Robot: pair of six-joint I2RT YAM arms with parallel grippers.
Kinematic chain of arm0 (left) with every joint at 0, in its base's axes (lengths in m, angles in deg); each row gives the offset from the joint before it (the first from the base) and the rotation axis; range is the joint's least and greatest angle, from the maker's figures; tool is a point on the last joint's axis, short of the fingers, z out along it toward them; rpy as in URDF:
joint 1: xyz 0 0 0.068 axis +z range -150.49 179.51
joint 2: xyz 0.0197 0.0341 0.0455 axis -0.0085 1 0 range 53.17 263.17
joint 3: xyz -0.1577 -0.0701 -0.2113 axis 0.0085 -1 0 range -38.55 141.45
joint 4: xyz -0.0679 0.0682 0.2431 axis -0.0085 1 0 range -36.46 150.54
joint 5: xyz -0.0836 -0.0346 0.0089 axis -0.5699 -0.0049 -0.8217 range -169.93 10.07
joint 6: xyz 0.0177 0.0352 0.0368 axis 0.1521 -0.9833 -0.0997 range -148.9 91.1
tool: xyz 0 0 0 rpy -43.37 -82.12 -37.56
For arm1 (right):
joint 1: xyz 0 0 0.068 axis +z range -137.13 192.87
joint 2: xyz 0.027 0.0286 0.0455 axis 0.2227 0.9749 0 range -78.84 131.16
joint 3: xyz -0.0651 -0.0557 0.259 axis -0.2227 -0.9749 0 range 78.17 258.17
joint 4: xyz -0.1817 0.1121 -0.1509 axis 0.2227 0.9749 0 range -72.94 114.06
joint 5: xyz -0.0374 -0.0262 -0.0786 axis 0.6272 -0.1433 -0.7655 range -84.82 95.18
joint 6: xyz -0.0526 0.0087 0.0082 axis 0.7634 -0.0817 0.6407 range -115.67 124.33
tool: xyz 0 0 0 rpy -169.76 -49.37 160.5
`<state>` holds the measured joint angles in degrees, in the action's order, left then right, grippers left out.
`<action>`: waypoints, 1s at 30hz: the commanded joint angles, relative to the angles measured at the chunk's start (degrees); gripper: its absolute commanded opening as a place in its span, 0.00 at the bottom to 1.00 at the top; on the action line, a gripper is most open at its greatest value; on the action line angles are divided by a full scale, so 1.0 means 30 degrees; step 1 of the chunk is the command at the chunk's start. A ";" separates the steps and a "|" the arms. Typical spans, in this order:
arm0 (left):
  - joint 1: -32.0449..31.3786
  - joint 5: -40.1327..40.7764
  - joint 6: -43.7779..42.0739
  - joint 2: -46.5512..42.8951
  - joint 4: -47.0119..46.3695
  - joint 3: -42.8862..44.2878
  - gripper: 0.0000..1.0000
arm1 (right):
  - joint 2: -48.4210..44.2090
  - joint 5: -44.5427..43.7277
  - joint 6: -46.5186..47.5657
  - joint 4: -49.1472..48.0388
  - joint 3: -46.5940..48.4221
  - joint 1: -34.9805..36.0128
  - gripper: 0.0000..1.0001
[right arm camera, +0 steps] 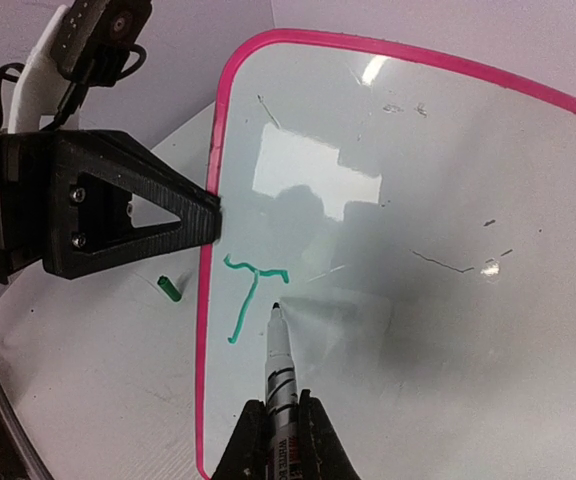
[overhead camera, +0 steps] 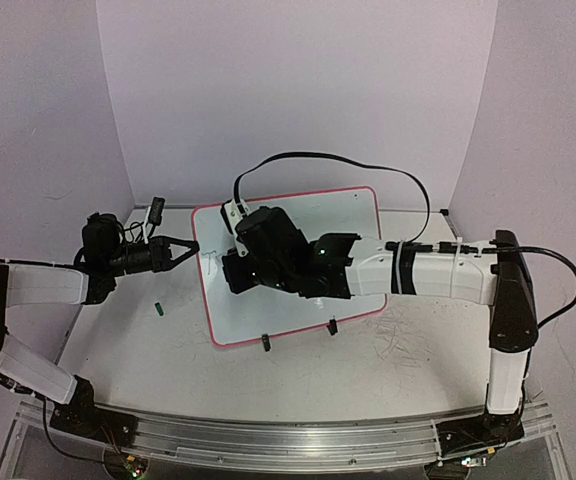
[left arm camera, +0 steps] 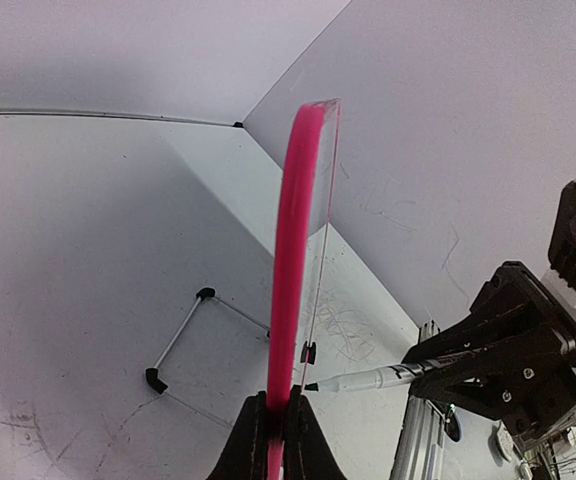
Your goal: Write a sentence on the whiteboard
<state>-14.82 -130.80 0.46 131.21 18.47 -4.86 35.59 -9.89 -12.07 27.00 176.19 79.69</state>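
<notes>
While the left hand (left arm camera: pixel 276 428) clamps the left edge of the whiteboard (overhead camera: pixel 328 212), propped mid-tabletop (overhead camera: pixel 398 365), the right hand (right arm camera: pixel 280 425) grips a green marker (right arm camera: pixel 279 350), tip just right of the sentence (right arm camera: pixel 248 290), a lone "T" with room rightward along the board's long axis

1. The whiteboard (overhead camera: pixel 343 212): white and rectangular, with a thin red-pink frame and rounded corners. It is propped tilted on two black clip feet (overhead camera: pixel 266 343), mid-tabletop toward the far edge, facing the near edge.
2. The sentence (right arm camera: pixel 251 293): only a thin green "T", near the board's left edge.
</notes>
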 commanded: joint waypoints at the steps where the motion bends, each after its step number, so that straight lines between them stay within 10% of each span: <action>1: -0.0231 -0.0563 0.0055 -0.0377 -0.0771 0.0140 0.00 | 0.0125 -0.0173 -0.0040 -0.0412 0.0292 -0.0026 0.00; 30: -0.0225 -0.0607 0.0134 -0.0525 -0.0765 0.0166 0.00 | 0.0739 -0.0135 -0.0467 0.0186 0.0434 -0.0040 0.00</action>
<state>-14.81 -130.71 0.46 131.21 18.53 -4.86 36.61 -9.12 -12.54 27.15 175.99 79.69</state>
